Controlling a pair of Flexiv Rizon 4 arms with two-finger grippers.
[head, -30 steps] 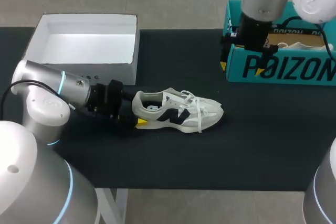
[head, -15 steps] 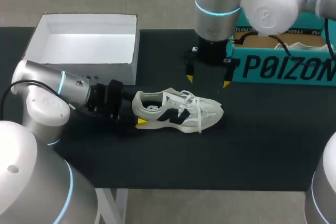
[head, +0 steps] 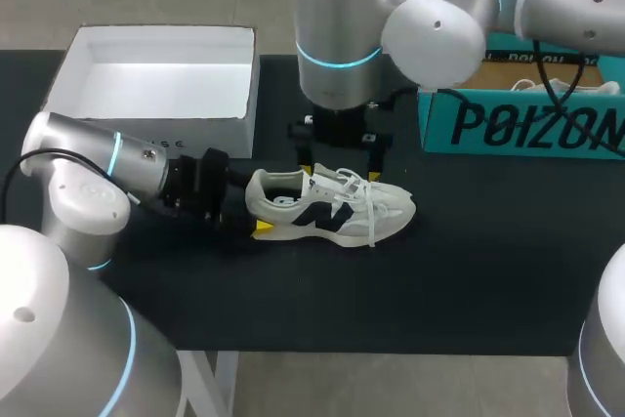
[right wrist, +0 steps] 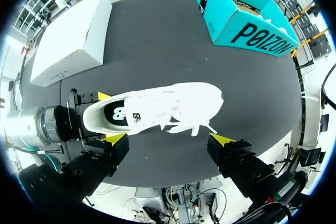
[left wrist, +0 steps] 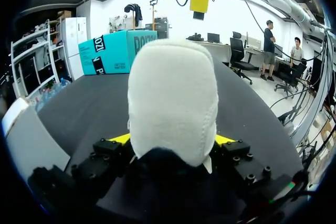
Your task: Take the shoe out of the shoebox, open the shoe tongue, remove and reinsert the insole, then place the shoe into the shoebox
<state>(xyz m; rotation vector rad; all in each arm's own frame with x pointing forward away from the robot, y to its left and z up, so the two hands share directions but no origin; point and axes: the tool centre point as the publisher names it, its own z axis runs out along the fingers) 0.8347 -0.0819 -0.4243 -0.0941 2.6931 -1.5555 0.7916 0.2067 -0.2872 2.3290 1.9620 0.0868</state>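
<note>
The shoe (head: 332,204) is off-white with a dark navy side mark and a black insole. The table (head: 469,271) is black. At ten o'clock is a white box (head: 156,80); at two o'clock, a teal box (head: 518,124) with black lettering. The left end effector (head: 256,206) and right end effector (head: 339,175) are black, yellow-tipped.

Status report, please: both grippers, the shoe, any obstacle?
Left gripper shut on the shoe heel. Right gripper open, above the laces. The shoe sits upright on the table, outside the teal shoebox. No obstacle seen.
</note>
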